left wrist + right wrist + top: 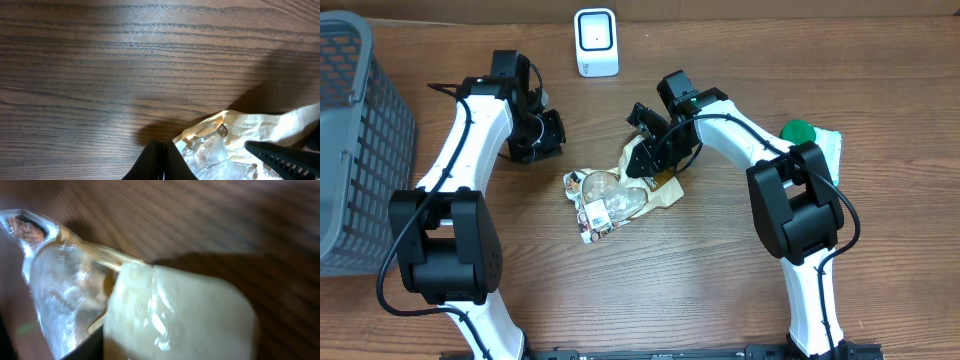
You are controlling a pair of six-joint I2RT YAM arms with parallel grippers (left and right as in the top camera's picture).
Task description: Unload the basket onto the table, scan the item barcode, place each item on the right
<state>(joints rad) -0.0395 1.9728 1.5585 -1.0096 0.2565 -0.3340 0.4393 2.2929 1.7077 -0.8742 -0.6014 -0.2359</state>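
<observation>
The right gripper (646,156) sits over the far right end of the crinkled clear-and-cream plastic packet (612,198), which lies mid-table; whether its jaws have pinched the film I cannot tell. The left gripper (157,157), pressed together and empty, hangs just left of the packet. A firm bite on the packet's edge should serve best, then turning its white printed label (592,216) towards the small white scanner (596,42) at the far edge. The grey slatted plastic basket (360,120) at the left shows no contents in its visible part.
</observation>
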